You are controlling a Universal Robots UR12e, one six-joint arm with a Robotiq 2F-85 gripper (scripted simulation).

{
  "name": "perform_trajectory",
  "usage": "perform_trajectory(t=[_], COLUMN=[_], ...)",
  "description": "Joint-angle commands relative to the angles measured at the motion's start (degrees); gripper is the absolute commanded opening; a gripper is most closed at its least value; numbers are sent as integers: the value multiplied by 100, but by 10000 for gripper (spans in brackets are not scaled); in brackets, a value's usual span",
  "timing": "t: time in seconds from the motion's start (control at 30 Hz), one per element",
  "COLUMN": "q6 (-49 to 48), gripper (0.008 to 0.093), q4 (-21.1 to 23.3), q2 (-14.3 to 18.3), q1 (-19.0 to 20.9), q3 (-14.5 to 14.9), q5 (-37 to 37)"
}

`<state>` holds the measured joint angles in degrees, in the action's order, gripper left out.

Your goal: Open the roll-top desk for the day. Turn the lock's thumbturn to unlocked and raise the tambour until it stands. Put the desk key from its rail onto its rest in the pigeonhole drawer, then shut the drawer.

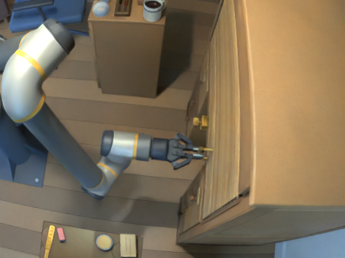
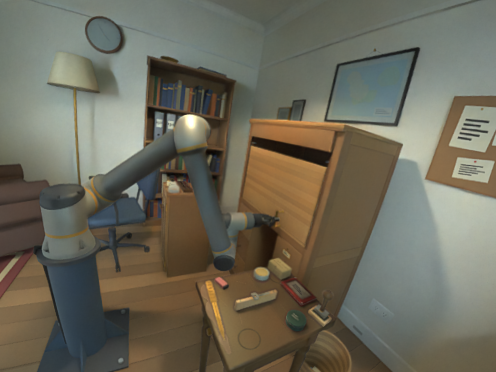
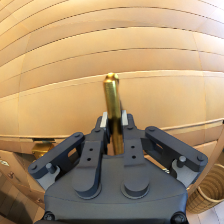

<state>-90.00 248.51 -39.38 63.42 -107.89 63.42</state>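
Note:
A brass handle bar (image 3: pixel 113 110) juts from the lower edge of the slatted tambour (image 3: pixel 112 65), which covers the desk front down to the drawers. My gripper (image 3: pixel 114 123) is closing around this bar, with a finger pad on each side of it (image 1: pixel 198 150). The brass lock with its thumbturn (image 1: pixel 200 122) sits on the desk's front edge a short way along from the handle (image 3: pixel 42 149). The desk (image 2: pixel 310 200) shows a dark gap above the tambour's top edge. The key, its rail and the pigeonhole drawer are hidden.
A wooden side cabinet (image 1: pixel 127 53) stands left of the desk, carrying a mug (image 1: pixel 154 9) and small items. A low table (image 2: pixel 260 315) with stationery stands in front, a wicker basket (image 3: pixel 209 188) beside it. A bookcase and office chair stand behind.

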Motion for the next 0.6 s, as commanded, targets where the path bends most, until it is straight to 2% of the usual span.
perform_trajectory(t=[0.0, 0.23, 0.57], q6=[0, 0, 0], gripper=[194, 80, 80], q4=[0, 0, 0], q2=[-4, -4, -4], q1=[0, 0, 0], q3=[3, 3, 3], q5=[0, 0, 0])
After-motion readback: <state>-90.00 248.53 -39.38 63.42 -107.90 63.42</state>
